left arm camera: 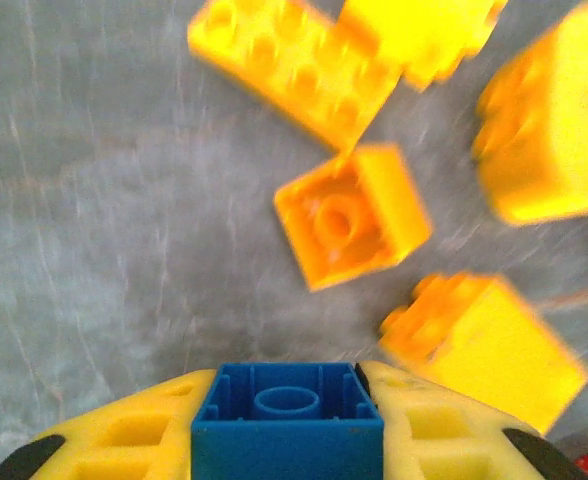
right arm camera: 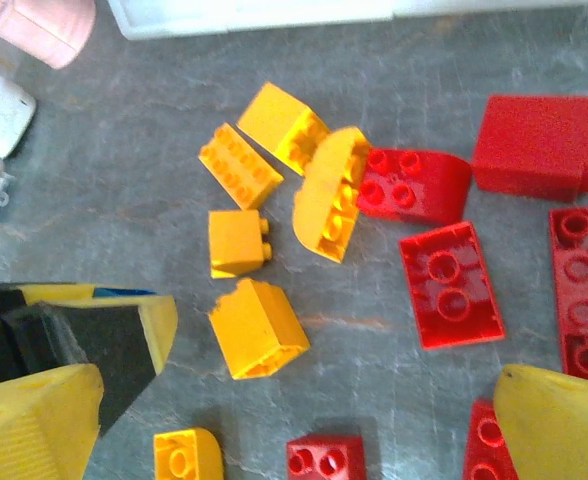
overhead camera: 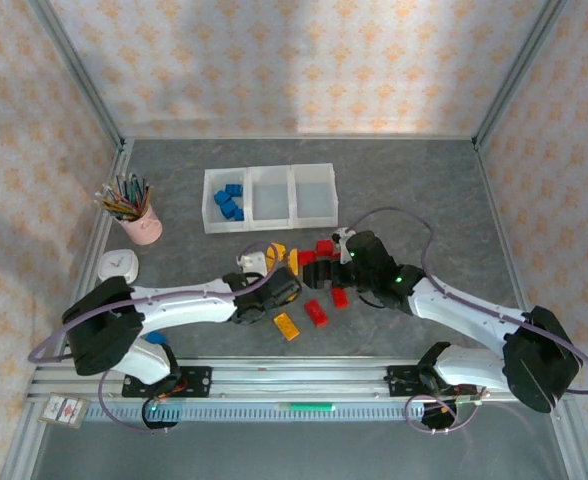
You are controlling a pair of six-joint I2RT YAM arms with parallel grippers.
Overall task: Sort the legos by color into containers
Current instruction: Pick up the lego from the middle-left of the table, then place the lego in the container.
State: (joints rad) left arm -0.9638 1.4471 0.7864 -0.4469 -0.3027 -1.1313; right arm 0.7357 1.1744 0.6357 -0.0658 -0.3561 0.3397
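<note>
My left gripper is shut on a blue lego, held open side up just above the table at the left edge of the pile. Yellow-orange legos lie scattered ahead of it. My right gripper hangs open over the pile, with a small red lego and a yellow lego below its spread fingers. More red legos lie to the right. The containers stand behind the pile; the left bin holds several blue legos.
A pink cup of pencils and a small white object sit at the left. A yellow lego and two red legos lie nearer the front rail. One blue lego rests by the left arm's base.
</note>
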